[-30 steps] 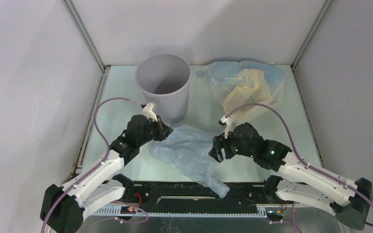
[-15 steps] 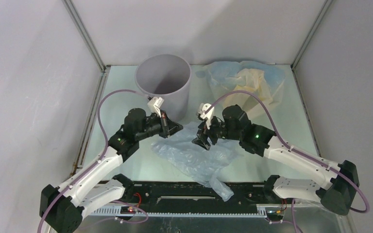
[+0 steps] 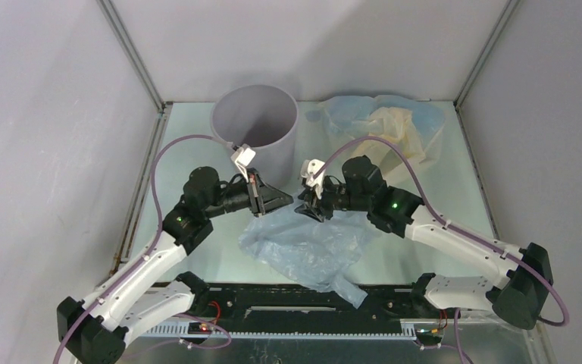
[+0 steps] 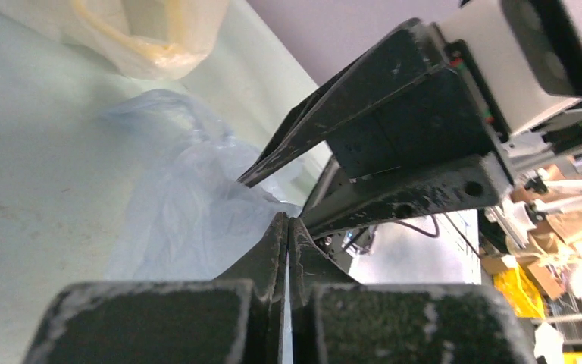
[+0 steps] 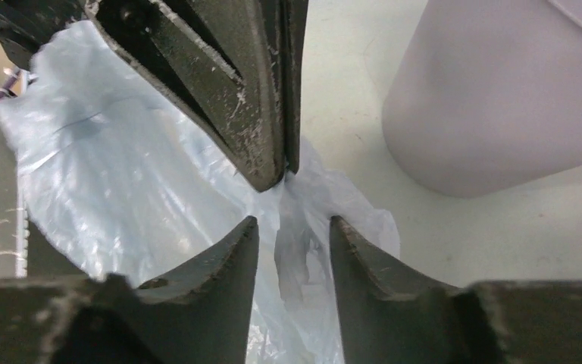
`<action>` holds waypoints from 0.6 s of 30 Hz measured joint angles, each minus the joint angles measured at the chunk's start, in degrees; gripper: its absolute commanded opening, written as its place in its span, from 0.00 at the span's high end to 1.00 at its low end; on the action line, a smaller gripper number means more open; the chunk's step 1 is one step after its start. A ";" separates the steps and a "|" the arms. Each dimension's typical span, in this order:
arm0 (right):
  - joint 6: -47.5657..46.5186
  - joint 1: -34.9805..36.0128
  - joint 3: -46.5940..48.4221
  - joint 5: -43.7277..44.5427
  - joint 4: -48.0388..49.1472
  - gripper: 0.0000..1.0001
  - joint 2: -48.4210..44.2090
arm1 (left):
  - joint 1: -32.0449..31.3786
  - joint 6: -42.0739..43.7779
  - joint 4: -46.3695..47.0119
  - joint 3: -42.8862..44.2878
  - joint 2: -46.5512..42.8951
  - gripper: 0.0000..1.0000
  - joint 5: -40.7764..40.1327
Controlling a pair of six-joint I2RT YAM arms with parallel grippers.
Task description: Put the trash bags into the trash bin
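The pale blue-grey trash bag [image 3: 311,246] lies crumpled on the table in front of the grey trash bin [image 3: 255,130]. My left gripper [image 3: 279,202] is shut, and a peak of the bag's film is drawn up to its tips; its tips [image 4: 288,221] press together. My right gripper [image 3: 305,210] is open, tip to tip with the left one. In the right wrist view its jaws [image 5: 294,227] stand either side of a hanging fold of the bag [image 5: 121,174], just below the left gripper [image 5: 282,176]. The bin [image 5: 500,98] stands at the back, left of centre.
A pale blue and a cream-yellow bag [image 3: 383,129] lie heaped at the back right, next to the bin; the cream one also shows in the left wrist view [image 4: 159,38]. Enclosure walls stand left, right and behind. The black rail [image 3: 303,299] runs along the near edge.
My right gripper has swung left and forward from the bag's right side to meet the left gripper's tips. My left gripper has reached right, pulling the bag's corner with it.
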 measured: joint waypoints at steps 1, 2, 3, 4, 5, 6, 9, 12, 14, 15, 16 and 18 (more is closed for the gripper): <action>-0.17 0.11 0.00 -0.22 0.04 0.81 0.07 | -0.09 -0.57 0.63 0.02 0.02 0.99 1.09; -0.37 0.24 0.00 -0.31 0.13 0.93 0.09 | -0.13 -0.98 1.03 0.02 0.02 0.96 1.92; -0.44 0.46 0.00 -0.33 0.20 1.00 0.09 | -0.20 -1.27 1.36 0.02 0.02 0.86 2.49; -0.15 0.61 0.00 -0.31 0.31 1.00 0.09 | -0.26 -1.53 1.66 0.02 -0.02 0.71 2.93; -0.15 0.66 0.00 -0.15 0.39 1.00 0.09 | -0.31 -1.57 1.79 0.02 -0.20 0.54 3.06; 0.42 0.68 0.00 0.24 0.37 1.00 0.09 | -0.33 -1.92 1.66 0.02 -0.57 0.41 2.95; 2.19 0.20 0.00 2.69 0.31 1.00 0.02 | -0.42 -1.29 -0.48 0.02 -3.15 0.17 0.61; 4.24 -1.07 0.00 5.57 -0.24 1.00 -0.55 | -0.42 -0.57 -5.07 0.02 -7.85 0.11 -4.48; 5.53 -1.66 0.00 7.56 -0.81 1.00 -1.42 | -0.42 -0.17 -8.22 0.04 -10.99 0.08 -7.50; 6.12 -1.70 0.00 8.57 -1.09 1.00 -1.97 | -0.42 0.17 -9.86 0.09 -12.26 0.07 -9.05; 6.73 -1.70 0.00 9.42 -1.38 1.00 -2.51 | -0.42 0.31 -11.32 0.13 -13.25 0.06 -10.14; 7.98 -1.70 0.22 10.91 -2.10 1.00 -3.48 | -0.42 0.70 -14.34 0.35 -14.82 0.05 -12.17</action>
